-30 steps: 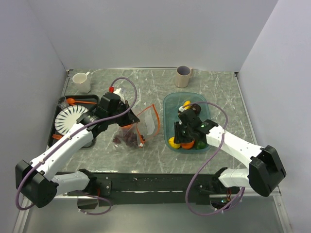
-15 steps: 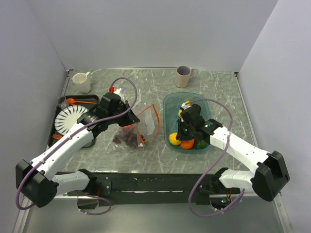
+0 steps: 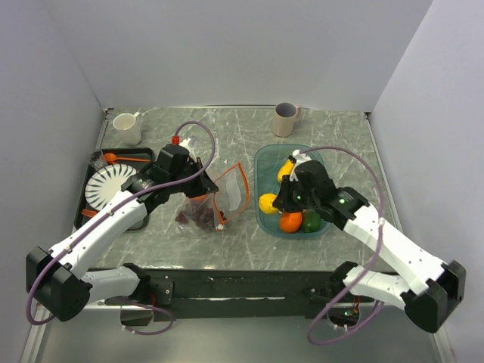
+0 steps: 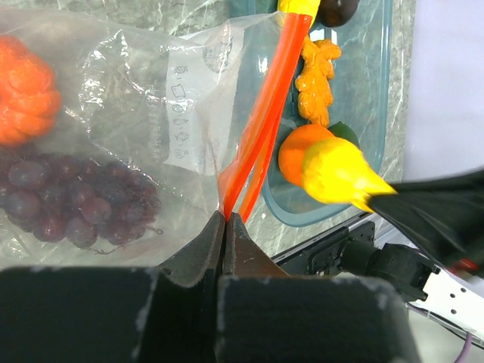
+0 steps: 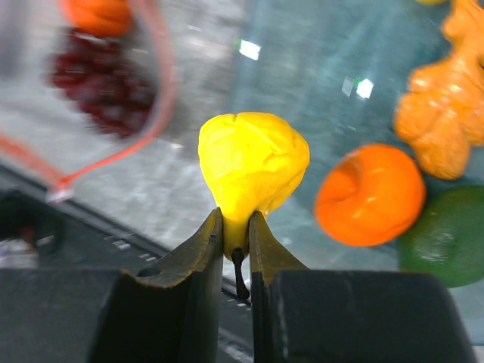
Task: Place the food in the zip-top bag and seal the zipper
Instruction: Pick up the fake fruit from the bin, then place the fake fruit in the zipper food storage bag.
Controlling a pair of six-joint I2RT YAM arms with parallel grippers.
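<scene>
Pinching the pear [image 5: 253, 162] between the narrow jaws of the right gripper [image 5: 235, 227] over the left edge of the tray [image 5: 302, 60]; clamping the left gripper [image 4: 227, 223] on the zipper [image 4: 265, 128] of the zip-top bag [image 4: 136, 98] just left, showing only unreadable print [image 4: 179, 106]

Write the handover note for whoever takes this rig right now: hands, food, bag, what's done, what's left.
Left hand: shut on the zipper, holding the mouth of the zip-top bag open.
Right hand: shut on the pear, held over the edge of the teal tray nearest the bag.
Done: grape bunch and one orange fruit are in the bag.
Left: drop the pear in, then move the banana, orange round one and green one from the tray; then seal the zipper.
</scene>
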